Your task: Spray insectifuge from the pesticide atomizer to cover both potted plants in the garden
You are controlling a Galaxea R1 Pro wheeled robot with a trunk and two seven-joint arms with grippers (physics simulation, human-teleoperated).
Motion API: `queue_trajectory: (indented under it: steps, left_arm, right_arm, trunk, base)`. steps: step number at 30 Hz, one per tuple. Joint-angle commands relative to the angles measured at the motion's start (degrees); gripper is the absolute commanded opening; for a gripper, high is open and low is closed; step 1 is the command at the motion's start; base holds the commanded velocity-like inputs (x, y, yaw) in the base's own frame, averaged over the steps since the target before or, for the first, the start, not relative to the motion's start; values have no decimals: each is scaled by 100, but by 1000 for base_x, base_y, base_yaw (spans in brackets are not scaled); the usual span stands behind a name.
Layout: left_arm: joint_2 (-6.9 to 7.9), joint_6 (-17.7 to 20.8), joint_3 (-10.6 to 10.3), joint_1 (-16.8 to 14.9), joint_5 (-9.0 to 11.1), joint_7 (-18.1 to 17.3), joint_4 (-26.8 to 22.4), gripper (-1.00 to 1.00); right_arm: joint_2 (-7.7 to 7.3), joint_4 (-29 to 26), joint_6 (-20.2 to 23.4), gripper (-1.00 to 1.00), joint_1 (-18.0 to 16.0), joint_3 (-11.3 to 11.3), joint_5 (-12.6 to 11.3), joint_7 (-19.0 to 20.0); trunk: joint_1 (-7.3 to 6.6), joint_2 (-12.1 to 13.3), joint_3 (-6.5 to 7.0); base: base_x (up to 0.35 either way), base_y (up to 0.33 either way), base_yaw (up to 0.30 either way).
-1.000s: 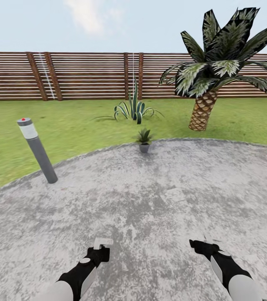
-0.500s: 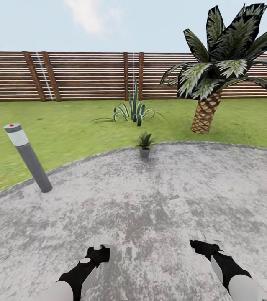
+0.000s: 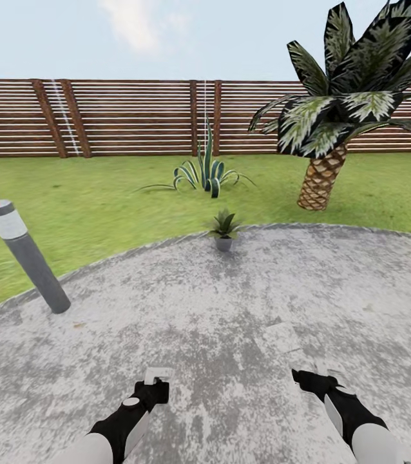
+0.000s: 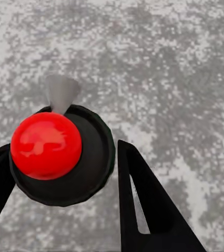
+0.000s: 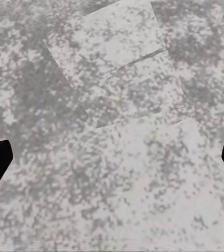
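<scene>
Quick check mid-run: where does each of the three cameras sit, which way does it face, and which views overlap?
Head: up on the robot, facing forward-down over the grey paving to a potted plant and fence; both forearms show.
Left wrist: looks down on the atomizer between the left gripper jaws.
Right wrist: looks down at paving; right gripper jaws wide apart.
All three share the paving.

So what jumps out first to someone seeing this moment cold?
The big palm stands on the lawn at the right, before the slatted fence. A small potted plant sits at the far edge of the grey paved patch. In the left wrist view, a red ball on a black disc sits between the left gripper fingers.
</scene>
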Motion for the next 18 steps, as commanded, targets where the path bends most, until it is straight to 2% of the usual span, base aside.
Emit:
queue_trajectory:
  steps: [1, 18]
  left_arm:
    - [-3, -20, 19, -3, -40, 9, 4, -100]
    - [-3, -20, 19, -3, -40, 9, 3, -100]
  right_arm:
    - [3, -8, 13, 100, -4, -49, 46, 41]
    - [1, -8, 13, 100, -2, -49, 46, 41]
  trunk:
    - [2, -2, -5]
    - [2, -2, -5]
  base:
    - [338, 0, 0]
    - [339, 7, 0]
